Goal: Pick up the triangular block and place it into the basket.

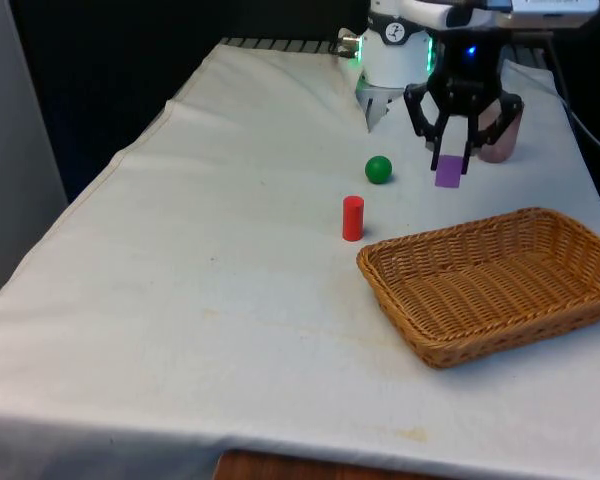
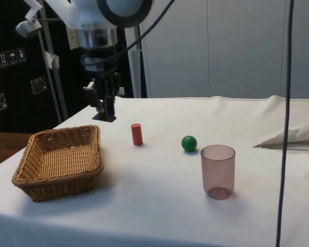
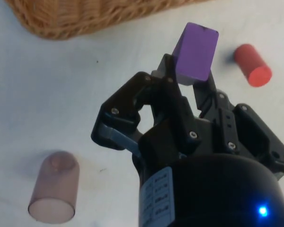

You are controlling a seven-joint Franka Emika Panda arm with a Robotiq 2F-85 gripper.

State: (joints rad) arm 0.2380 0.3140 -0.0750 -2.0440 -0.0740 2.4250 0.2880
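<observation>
White-clothed table (image 1: 230, 300) carries everything. Wicker basket (image 1: 495, 280) sits at the front view's right, near side, nothing seen in it; in the side view (image 2: 59, 159) it is the nearest item to the gripper's side. Black gripper (image 1: 450, 160) hangs in the air above the cloth, behind the basket in the front view, fingers pinching the purple block (image 1: 448, 171). Wrist view shows the block (image 3: 195, 54) clamped between the two fingers (image 3: 166, 71), sticking out past the tips, one flat purple face toward the camera. In the side view the block (image 2: 106, 117) is a dark shape under the gripper (image 2: 106, 109), off the table, just beyond the basket's far rim, not over it. Translucent pinkish cup (image 2: 218, 171) stands upright, partly behind the gripper in the front view. Red cylinder (image 1: 353, 218) stands upright just beside the basket's corner. Green ball (image 1: 379, 169) lies a little behind the cylinder, apart from it.
</observation>
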